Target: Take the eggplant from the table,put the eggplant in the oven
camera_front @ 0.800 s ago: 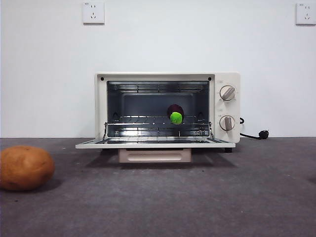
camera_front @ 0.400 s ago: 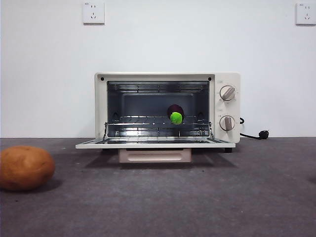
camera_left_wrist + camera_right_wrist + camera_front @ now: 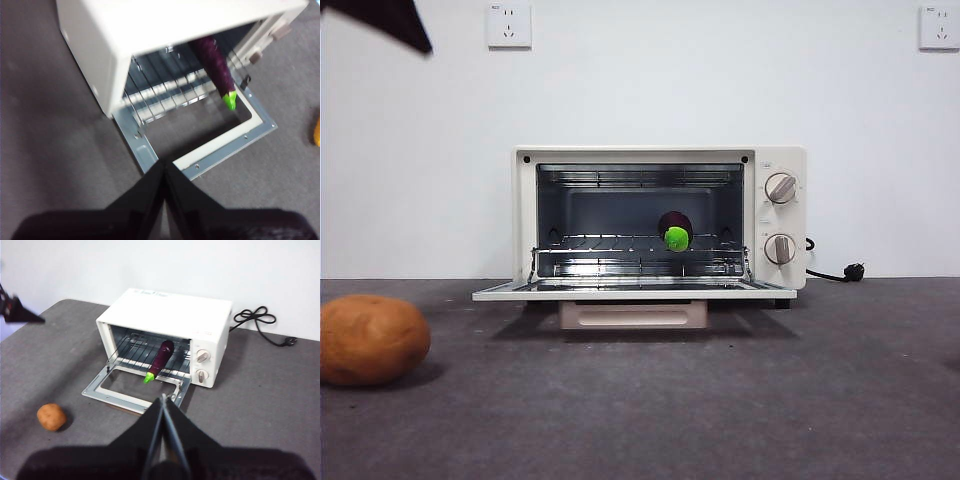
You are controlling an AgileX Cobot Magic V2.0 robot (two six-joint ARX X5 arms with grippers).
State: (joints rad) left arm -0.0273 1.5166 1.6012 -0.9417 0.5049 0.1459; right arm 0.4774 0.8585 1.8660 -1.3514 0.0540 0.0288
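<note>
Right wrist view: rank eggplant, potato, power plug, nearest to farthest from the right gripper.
From the right gripper, jaws shut:
1. eggplant, just ahead on the rack of the open oven.
2. potato, off to one side on the table.
3. power plug, far corner, behind the oven.

Overall light: even, bright, indoor; white wall close to washed out in the front view.
Light source: from above, judging by shadows lying close under objects.
Shadows: soft dark patch beneath the oven (image 3: pixel 660 220) door on the counter (image 3: pixel 720 400); small soft shadow under the potato (image 3: pixel 370 340).
Oven interior: dim; wire rack bars catch bright glints.
Eggplant (image 3: pixel 676 232): green cap vivid, slightly overexposed; purple body nearly lost in the dark cavity.
Front view: sharp, no visible edge distortion; black tip at top left corner soft-edged.
Left wrist view: fairly sharp around the oven, softer at the left, clear colour; fingers (image 3: pixel 145 200) a featureless black mass.
Right wrist view: moderately sharp at distance; fingers (image 3: pixel 155 435) out of focus.
</note>
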